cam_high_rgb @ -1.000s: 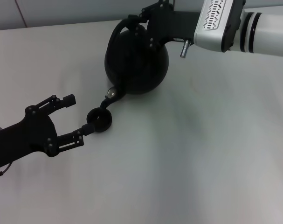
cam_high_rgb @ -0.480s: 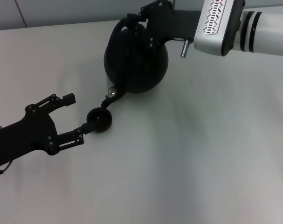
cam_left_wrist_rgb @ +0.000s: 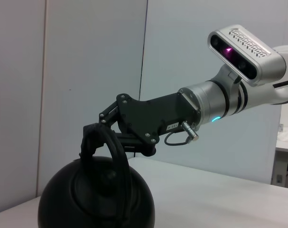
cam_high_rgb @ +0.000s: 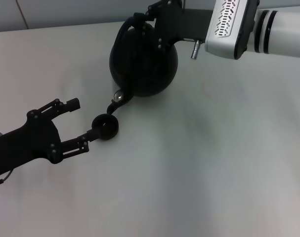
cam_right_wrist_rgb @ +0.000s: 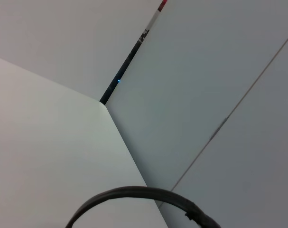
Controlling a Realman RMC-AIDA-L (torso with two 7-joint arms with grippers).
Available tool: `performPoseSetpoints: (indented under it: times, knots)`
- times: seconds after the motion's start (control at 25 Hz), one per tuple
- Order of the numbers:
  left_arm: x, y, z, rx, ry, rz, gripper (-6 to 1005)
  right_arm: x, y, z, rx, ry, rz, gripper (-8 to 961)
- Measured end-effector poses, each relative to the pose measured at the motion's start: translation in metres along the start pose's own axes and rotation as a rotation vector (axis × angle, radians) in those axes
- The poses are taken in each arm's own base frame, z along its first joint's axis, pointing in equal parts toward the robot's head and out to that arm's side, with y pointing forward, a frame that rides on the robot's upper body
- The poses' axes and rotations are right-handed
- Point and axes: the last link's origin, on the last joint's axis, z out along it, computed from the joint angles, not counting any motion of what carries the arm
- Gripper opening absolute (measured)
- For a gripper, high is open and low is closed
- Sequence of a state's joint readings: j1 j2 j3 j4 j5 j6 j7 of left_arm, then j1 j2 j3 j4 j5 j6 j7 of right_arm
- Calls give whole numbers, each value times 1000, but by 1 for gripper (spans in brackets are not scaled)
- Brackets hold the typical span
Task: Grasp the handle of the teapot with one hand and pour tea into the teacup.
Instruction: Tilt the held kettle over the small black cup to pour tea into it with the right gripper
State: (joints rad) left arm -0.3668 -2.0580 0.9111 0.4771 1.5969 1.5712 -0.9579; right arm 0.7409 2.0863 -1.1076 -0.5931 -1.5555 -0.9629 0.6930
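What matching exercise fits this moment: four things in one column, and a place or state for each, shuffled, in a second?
1. teapot
2. teacup
3. right gripper
4. left gripper

a. shut on the handle
b. open beside the cup, one fingertip at its rim
c. tilted, spout down towards the cup
d. on the table under the spout

Pairs: 1-c, 2-d, 3-a, 4-b
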Motion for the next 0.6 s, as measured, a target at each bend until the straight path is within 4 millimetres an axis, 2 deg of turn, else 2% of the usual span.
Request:
performPoseSetpoints:
  times: [0.6]
  knots:
    - [0,-3,-1,18,-4,1,863,-8,-1,4,-13,-13,-36,85]
